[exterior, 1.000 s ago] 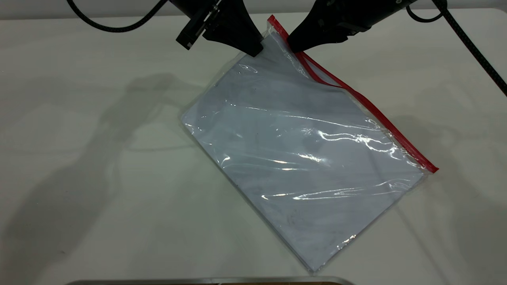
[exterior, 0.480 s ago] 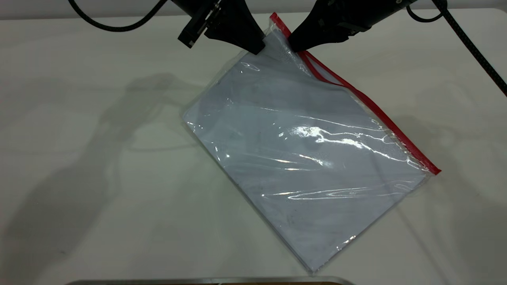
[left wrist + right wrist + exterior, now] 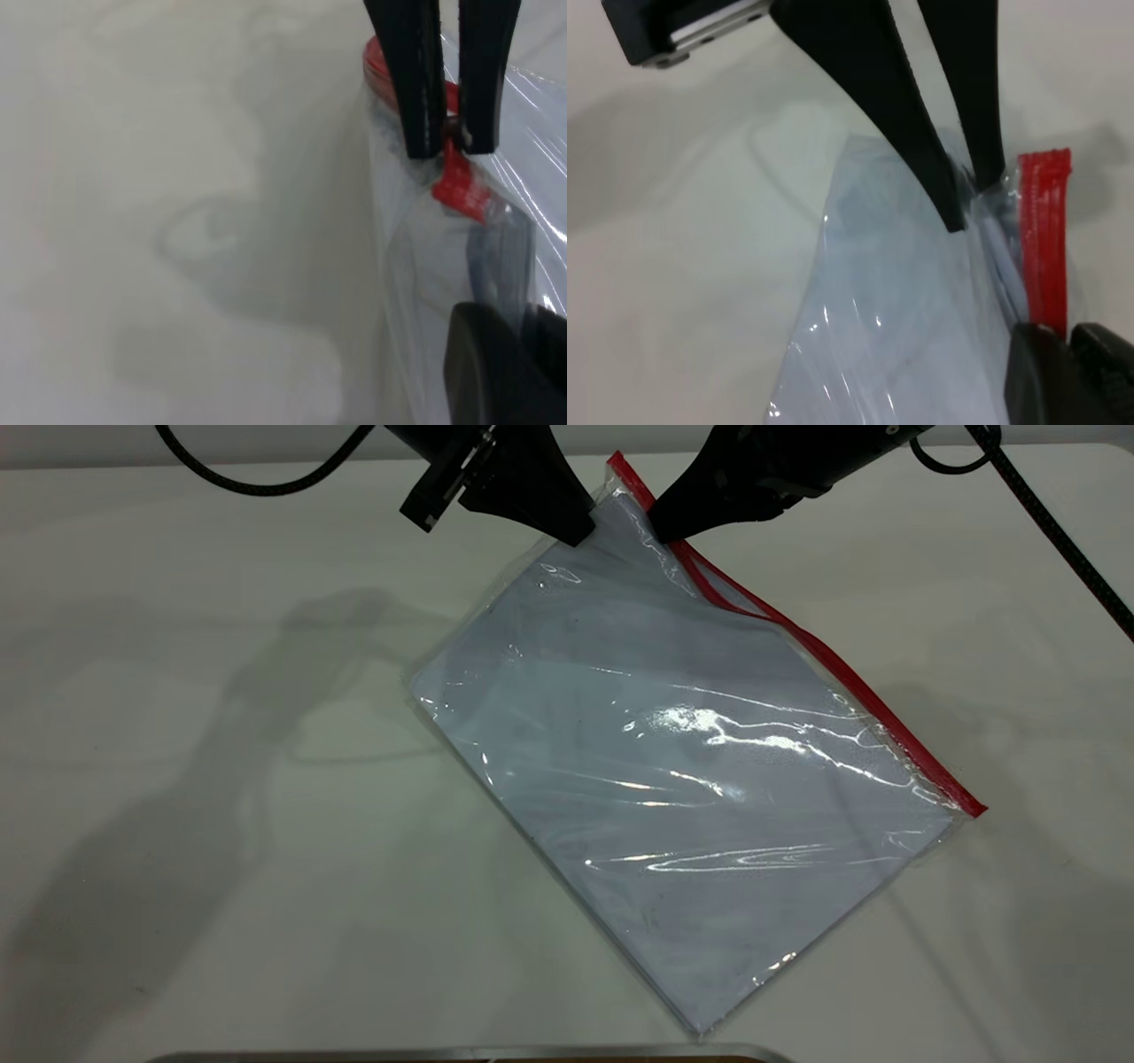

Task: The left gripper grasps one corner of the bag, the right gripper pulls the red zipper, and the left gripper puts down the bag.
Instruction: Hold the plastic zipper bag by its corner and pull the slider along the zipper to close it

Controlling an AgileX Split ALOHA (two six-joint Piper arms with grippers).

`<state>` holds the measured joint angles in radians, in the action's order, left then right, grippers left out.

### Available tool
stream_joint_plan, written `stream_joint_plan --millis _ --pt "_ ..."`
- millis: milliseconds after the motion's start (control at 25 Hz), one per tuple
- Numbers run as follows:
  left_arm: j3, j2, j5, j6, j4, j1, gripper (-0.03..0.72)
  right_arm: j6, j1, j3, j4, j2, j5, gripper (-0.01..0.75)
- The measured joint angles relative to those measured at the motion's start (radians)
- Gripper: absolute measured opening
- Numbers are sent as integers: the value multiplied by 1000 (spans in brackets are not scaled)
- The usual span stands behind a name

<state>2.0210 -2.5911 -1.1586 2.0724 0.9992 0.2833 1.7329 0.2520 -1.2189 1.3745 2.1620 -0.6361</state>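
The bag (image 3: pixel 673 762) lies slanted on the white table (image 3: pixel 177 824), its far corner (image 3: pixel 613 494) lifted. The red zipper (image 3: pixel 833 664) runs along its right long edge. My left gripper (image 3: pixel 580 536), with the boxy block, is shut on the clear plastic beside that corner; its own jaws (image 3: pixel 524 312) pinch the film. My right gripper (image 3: pixel 664 531) is shut on the red zipper near the same corner. The left wrist view shows it pinching the red zipper strip near its end. Its own jaws (image 3: pixel 1069 332) close over the red strip (image 3: pixel 1045 230).
A grey metal edge (image 3: pixel 461 1056) runs along the table's near side. Black cables (image 3: pixel 1063 540) trail from the left arm (image 3: pixel 266 487) and the right arm. Open tabletop lies left and right of the bag.
Both grippers and the held corner are practically where they were, and so is the whole bag. The left grip is unchanged; the right gripper has closed on the red zipper.
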Motion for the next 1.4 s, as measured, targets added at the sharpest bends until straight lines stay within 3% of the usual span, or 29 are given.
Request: stream_joint_plan --millis 720,1400 --pt "0 0 2 -34 9 7 49 -117 3 -3 -185 12 98 35" --pt "0 -3 3 -56 51 -15 49 -169 -92 -10 -236 60 71 49"
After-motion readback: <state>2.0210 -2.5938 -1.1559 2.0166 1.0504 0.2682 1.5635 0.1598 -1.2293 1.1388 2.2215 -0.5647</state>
